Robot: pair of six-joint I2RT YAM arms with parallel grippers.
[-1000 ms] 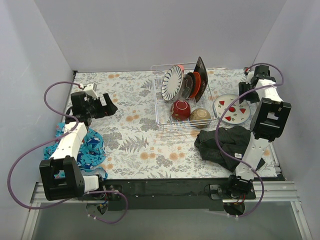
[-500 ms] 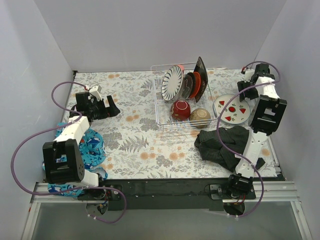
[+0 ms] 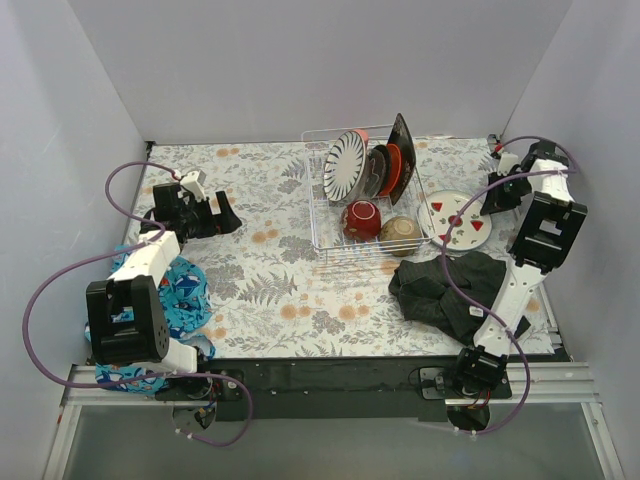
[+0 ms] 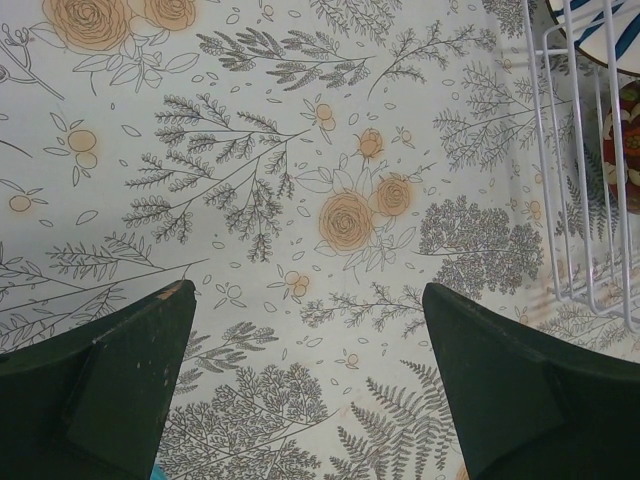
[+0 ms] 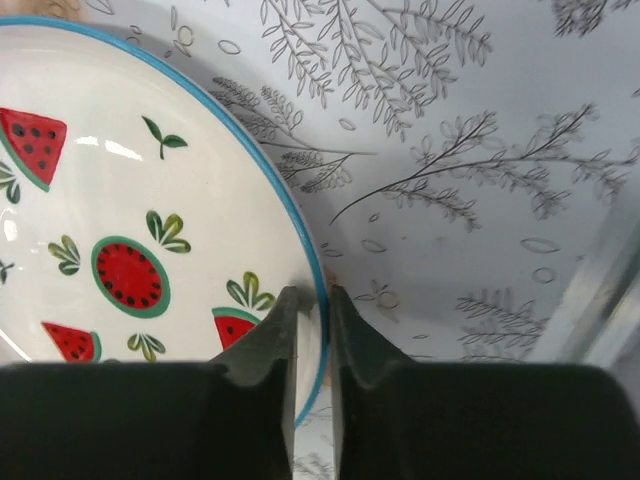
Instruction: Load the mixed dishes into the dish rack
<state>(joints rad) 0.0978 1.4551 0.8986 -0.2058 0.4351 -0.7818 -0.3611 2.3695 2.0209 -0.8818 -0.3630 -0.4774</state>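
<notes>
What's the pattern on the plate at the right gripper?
White plate with red watermelons, green leaves, blue rim; right wrist view.

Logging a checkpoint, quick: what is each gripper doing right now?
Left gripper: open, holding nothing.
Right gripper: closed on the rim of the watermelon plate.

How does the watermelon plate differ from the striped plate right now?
The striped plate stands on edge in the rack; the watermelon plate lies on the table beside it. The striped plate has blue radial stripes; the watermelon plate, red slices and a blue rim. The right gripper pinches the watermelon plate's rim; nothing holds the striped plate. Both are round and white.
</notes>
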